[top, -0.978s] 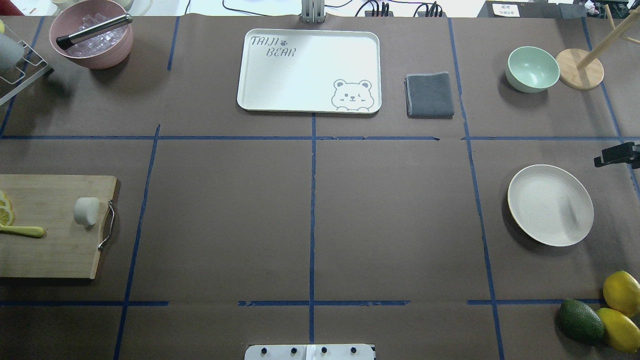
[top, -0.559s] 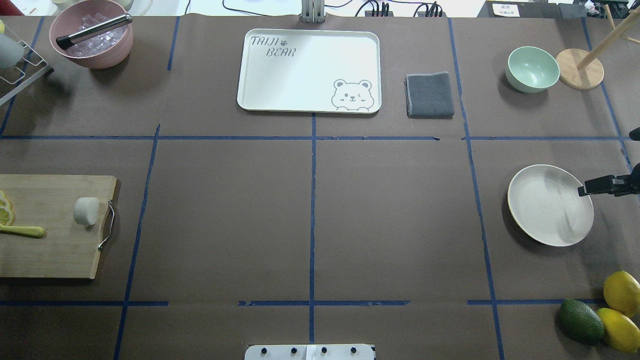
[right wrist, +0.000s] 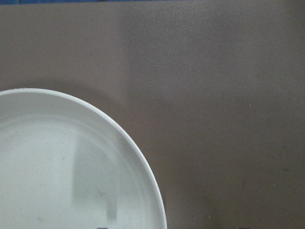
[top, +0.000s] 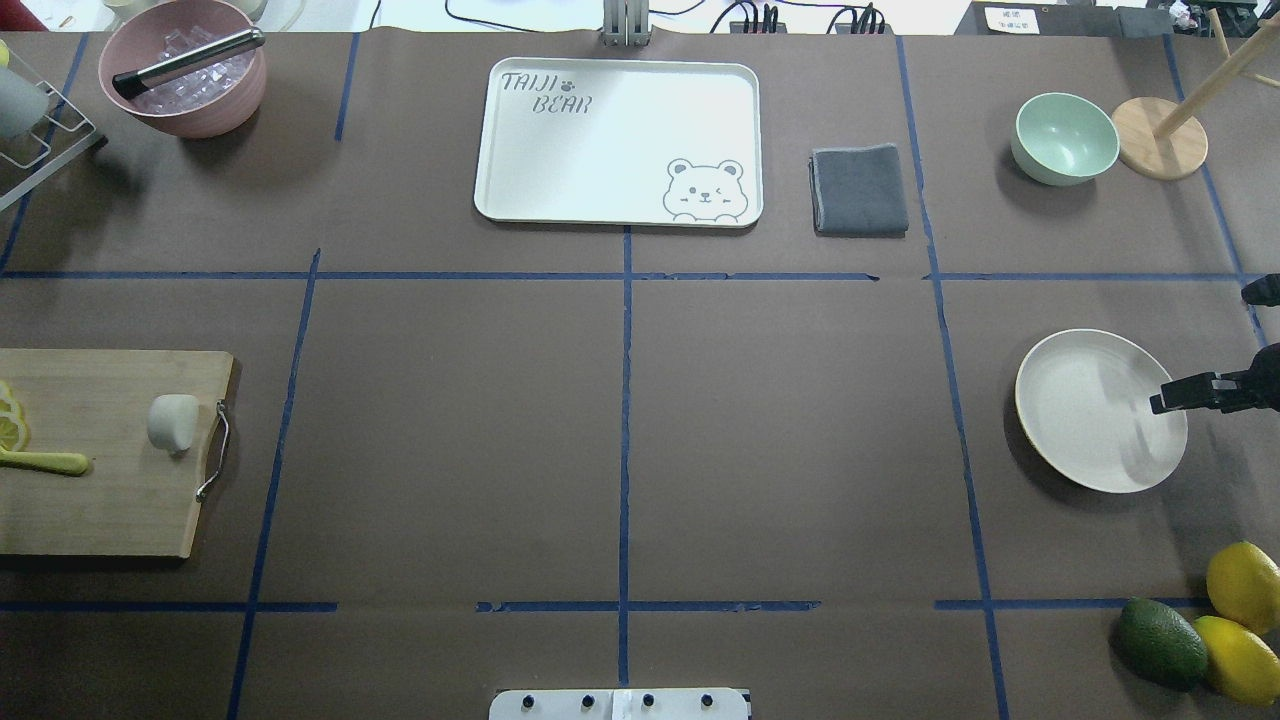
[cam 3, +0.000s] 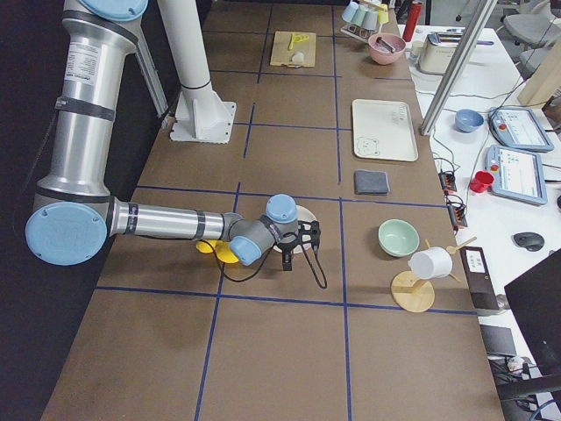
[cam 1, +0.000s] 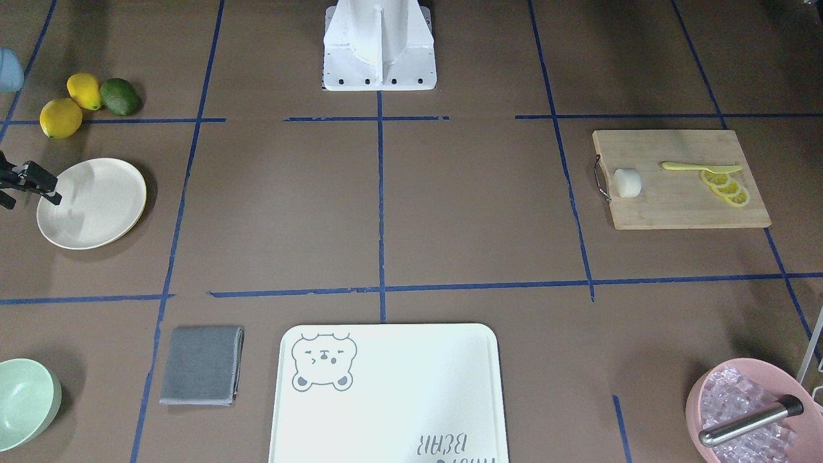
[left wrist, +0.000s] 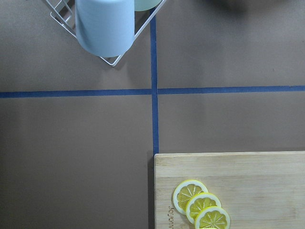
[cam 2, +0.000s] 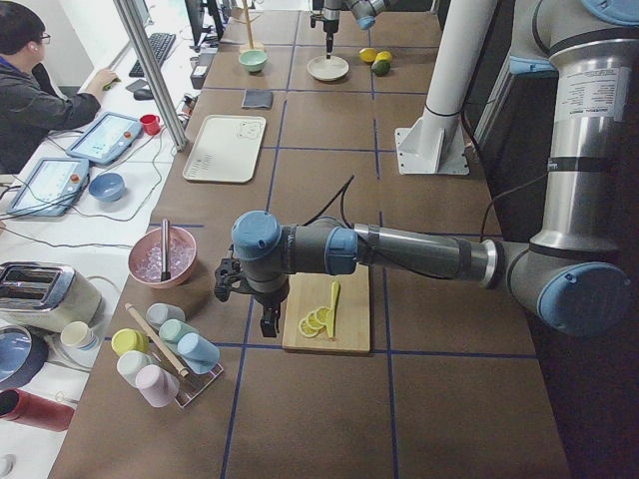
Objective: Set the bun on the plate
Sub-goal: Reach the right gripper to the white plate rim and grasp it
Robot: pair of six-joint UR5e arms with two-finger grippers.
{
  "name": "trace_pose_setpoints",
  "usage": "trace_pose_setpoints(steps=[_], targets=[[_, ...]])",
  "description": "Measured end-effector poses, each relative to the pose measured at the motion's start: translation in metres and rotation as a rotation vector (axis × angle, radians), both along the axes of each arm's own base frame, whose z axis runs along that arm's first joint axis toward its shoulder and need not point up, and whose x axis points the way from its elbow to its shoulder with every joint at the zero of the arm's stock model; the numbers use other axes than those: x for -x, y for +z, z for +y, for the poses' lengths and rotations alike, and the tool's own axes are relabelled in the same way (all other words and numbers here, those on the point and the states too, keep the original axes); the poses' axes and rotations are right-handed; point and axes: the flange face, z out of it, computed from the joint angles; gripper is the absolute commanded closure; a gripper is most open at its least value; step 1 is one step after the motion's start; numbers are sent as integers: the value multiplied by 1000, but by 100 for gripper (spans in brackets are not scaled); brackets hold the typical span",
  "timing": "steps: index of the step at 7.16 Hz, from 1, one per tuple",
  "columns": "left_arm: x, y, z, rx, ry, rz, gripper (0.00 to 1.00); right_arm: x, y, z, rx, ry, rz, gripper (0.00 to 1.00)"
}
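Note:
The bun [top: 172, 422] [cam 1: 627, 182], a small white roll, lies on the wooden cutting board [top: 100, 500] at the table's left, near the board's metal handle. The cream plate [top: 1085, 410] [cam 1: 90, 202] rests bare on the right side. My right gripper [top: 1200, 348] hangs open at the plate's right rim, one finger [top: 1190, 392] over the rim; the right wrist view shows only the plate's edge [right wrist: 71, 157]. My left gripper [cam 2: 268, 317] hovers at the board's outer end by the lemon slices [left wrist: 200, 206]; it is open.
A bear-printed tray [top: 620, 140], grey cloth [top: 860, 190] and mint bowl [top: 1065, 138] line the far side. A pink bowl of ice [top: 185, 70] and a cup rack [left wrist: 105, 24] stand far left. Lemons and an avocado [top: 1160, 640] lie near right.
My right gripper has come down along the table's right edge and inward, from beyond the plate to its right rim. The bun and plate have not moved.

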Motion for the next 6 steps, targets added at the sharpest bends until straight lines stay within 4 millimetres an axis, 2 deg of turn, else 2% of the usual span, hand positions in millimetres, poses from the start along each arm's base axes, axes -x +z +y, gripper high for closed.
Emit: trace_pose_setpoints(steps=[1,2,3,6], targets=[[0,0,0,-1,1,0,0,0,0,0,2,-3,-3,80],[0,0,0,-1,1,0,0,1,0,1,1,-7,-5,96],[0,0,0,-1,1,0,0,1,0,1,-1,-10,-7,100],[0,0,-1,-2,0,0,0,0,-7,1,-12,-16,-24,100]])
